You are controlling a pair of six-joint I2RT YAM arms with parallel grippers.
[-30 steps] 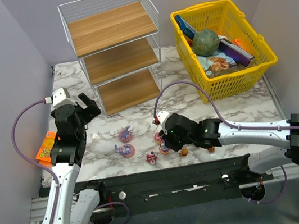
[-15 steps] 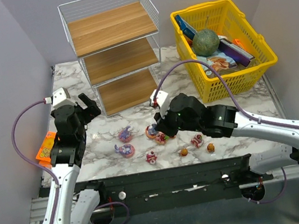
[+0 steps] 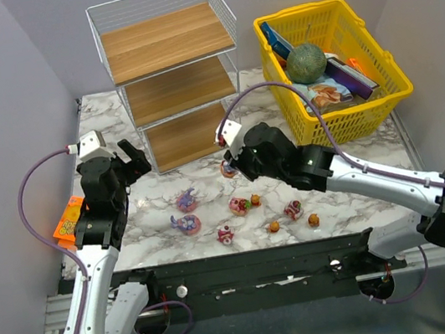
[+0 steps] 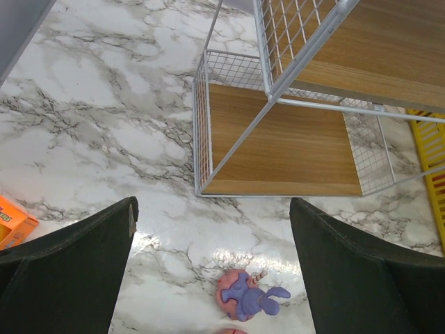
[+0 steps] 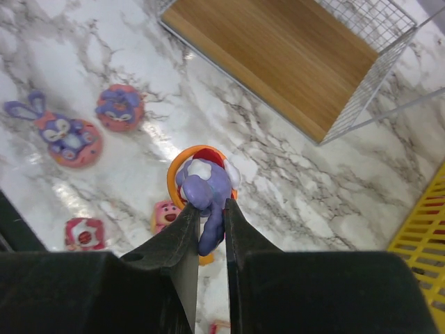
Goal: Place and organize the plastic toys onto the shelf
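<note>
A white wire-frame shelf (image 3: 170, 74) with three brown wooden boards is seen at the back of a marbled table (image 3: 358, 167), and a yellow plastic lattice basket (image 3: 343, 127) is set to its right, apart from it. Inside the basket a large green ball (image 3: 306, 61) is shown resting on a heap of blue and printed packets (image 3: 331, 92), which cannot be read. The right gripper (image 5: 208, 223) is clamped on a plastic toy (image 5: 203, 182), a purple figure on an orange ring, pinched by its lower end between the two fingers. This held toy is raised above the table near the front right corner of the lowest board, not touching the shelf. Eight more plastic toys are scattered on the table in front of the shelf, none on a board: a pink-purple one (image 3: 186, 200) and another (image 3: 186, 223) are placed to the left, a red-pink one (image 3: 226, 235) nearer the front edge, two close together in the middle (image 3: 238, 206), and three smaller ones (image 3: 294, 209) to the right. The left gripper (image 4: 212, 209) is held with its fingers wide apart and nothing between them, above the table to the left of the shelf. A flat orange packet (image 3: 66, 223) is seen at the table's left edge.
</note>
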